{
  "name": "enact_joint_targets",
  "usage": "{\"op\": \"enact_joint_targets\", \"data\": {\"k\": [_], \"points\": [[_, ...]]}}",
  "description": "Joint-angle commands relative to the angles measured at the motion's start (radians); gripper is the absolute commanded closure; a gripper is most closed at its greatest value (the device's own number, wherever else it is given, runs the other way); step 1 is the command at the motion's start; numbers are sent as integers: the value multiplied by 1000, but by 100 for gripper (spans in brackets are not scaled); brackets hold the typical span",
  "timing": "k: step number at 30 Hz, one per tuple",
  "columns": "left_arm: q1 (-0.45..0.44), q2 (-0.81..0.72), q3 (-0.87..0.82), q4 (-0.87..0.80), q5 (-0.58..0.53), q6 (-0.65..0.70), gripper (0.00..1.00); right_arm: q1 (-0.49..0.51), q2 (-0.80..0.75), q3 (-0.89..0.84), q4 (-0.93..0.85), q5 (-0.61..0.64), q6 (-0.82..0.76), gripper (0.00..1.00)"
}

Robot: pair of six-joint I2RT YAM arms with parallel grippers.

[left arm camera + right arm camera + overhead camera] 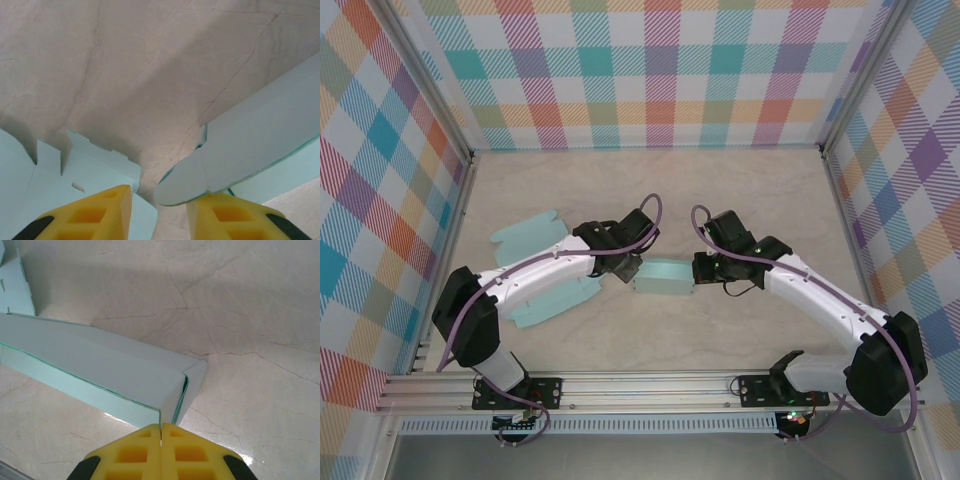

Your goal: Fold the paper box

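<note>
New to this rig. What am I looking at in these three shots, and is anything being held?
Two robot arms, left arm and right arm, are bolted at the near edge of a table. The top picture looks down from above and behind them; the other two come from cameras on each wrist, with yellow fingers at the bottom. A pale teal paper box is held partly folded above it. The right gripper is shut, apparently pinching the box's end corner. The left gripper has its fingers apart at a rounded flap.

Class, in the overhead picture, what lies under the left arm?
Flat teal flaps of the paper box show either side of the left arm. The sheet's middle is covered by it.
</note>
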Motion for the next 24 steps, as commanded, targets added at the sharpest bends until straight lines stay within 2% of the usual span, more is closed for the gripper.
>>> {"op": "enact_joint_targets", "data": {"k": [1, 10, 17, 20, 24], "points": [[8, 13, 39, -20, -10, -9, 68, 8, 12, 26, -14, -4, -16, 94], [8, 22, 67, -35, 98, -12, 74, 8, 15, 20, -8, -9, -15, 94], [9, 28, 73, -42, 129, -71, 86, 8, 21, 20, -2, -18, -14, 94], [16, 36, 82, -41, 166, -124, 99, 8, 31, 23, 3, -28, -15, 94], [30, 65, 117, -71, 238, -202, 100, 9, 42, 30, 2, -32, -17, 95]]}}
